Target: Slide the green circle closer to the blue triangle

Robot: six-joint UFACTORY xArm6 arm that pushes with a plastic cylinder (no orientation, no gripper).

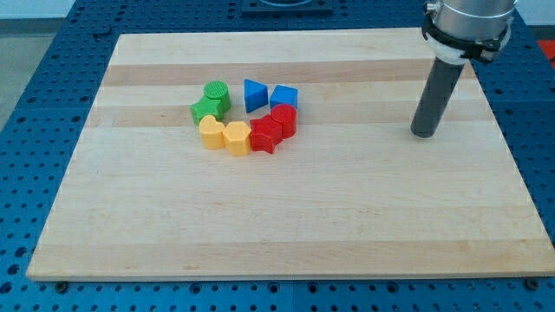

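The green circle [217,92] stands left of centre on the wooden board [286,217], touching a second green block [205,108] just below and to its left. The blue triangle [253,94] sits a short gap to the circle's right. My tip [423,133] rests on the board far to the view's right, well away from all blocks.
A blue cube [284,97] sits right of the triangle. Below it are a red cylinder [284,119] and a red star-like block [266,135]. A yellow heart [211,132] and a yellow hexagon [236,137] lie below the green blocks. A blue pegboard surrounds the board.
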